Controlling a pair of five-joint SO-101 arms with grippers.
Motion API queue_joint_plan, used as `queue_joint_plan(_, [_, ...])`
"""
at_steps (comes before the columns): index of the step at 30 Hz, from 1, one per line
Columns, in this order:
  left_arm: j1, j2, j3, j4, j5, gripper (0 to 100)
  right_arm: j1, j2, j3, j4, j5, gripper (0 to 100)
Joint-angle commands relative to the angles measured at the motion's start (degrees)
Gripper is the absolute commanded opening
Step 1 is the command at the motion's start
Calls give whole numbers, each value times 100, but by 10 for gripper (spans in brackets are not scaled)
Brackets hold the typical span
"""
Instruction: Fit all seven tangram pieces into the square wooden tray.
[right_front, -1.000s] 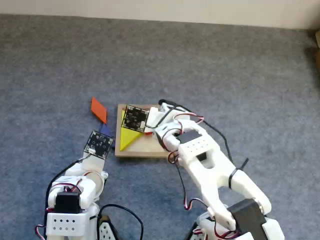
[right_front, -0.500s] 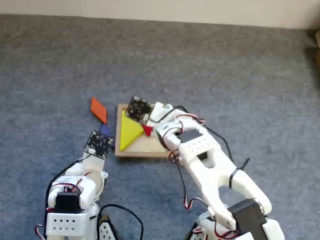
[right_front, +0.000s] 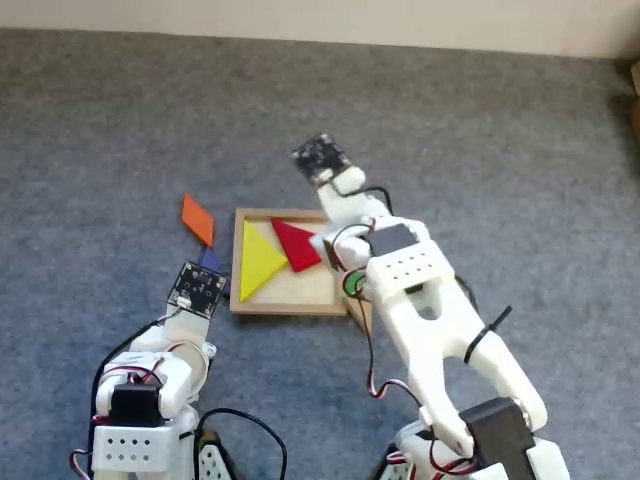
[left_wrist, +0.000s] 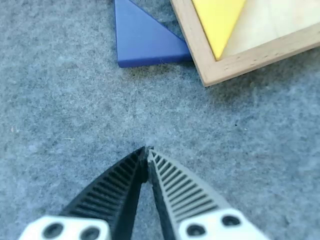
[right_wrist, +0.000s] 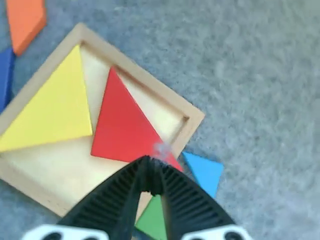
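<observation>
Listing outward from the jaws.

1. right gripper (right_wrist: 150, 167): jaws clenched tip to tip with nothing between them. It hangs above the 3 o'clock rim of the tray (right_wrist: 195, 117), over one corner of the red triangle (right_wrist: 122, 130).
2. left gripper (left_wrist: 148, 152): jaws pressed together and empty. The tips aim down at bare carpet (right_front: 500, 140), near the dark blue triangle (left_wrist: 142, 35) and the tray's 7 o'clock corner, touching neither.
3. red triangle: inside the tray toward 1 o'clock, lying askew. One edge meets the apex of the yellow triangle (right_front: 258, 262). Whether its 3 o'clock corner rides on the rim cannot be told.
4. yellow triangle: seated in the tray, long side along the 9 o'clock wall.
5. dark blue triangle: on the carpet, touching the tray's 9 o'clock rim from outside.
6. orange parallelogram (right_front: 197, 219): on the carpet at 10 o'clock, near the tray but apart from it.
7. light blue triangle (right_wrist: 204, 171) and green piece (right_wrist: 156, 220): outside the tray's 4 o'clock corner, near each other.

Step, as judged: two of seven pieces are in, and seating the red one is the business in hand. The next move probably calls for nudging it square against the 12 o'clock wall, or for opening on an outside piece.

Pose: the right arm stretches from 5 o'clock over the tray's 3 o'clock side, wrist raised, with its camera board (right_front: 322, 158) past the 12 o'clock rim. The left arm sits folded at 7 o'clock, wrist bent downward.
</observation>
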Motion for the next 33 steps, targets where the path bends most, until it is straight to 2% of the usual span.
queue_joint_plan(1, [-57, -198, 119, 26, 62, 5, 75, -312, -233, 22, -624, 5])
queue_joint_plan(5, [-57, -198, 119, 26, 62, 5, 75, -233, -207, 22, -659, 5])
queue_joint_plan(13, [-57, -198, 119, 26, 62, 5, 66, 919, -286, -4, -642, 5])
queue_joint_plan(27, [-57, -198, 119, 26, 62, 5, 57, 2185, -1218, -4, -668, 5])
queue_joint_plan(33, [-57, -198, 119, 26, 62, 5, 57, 2264, -1525, -4, -668, 5])
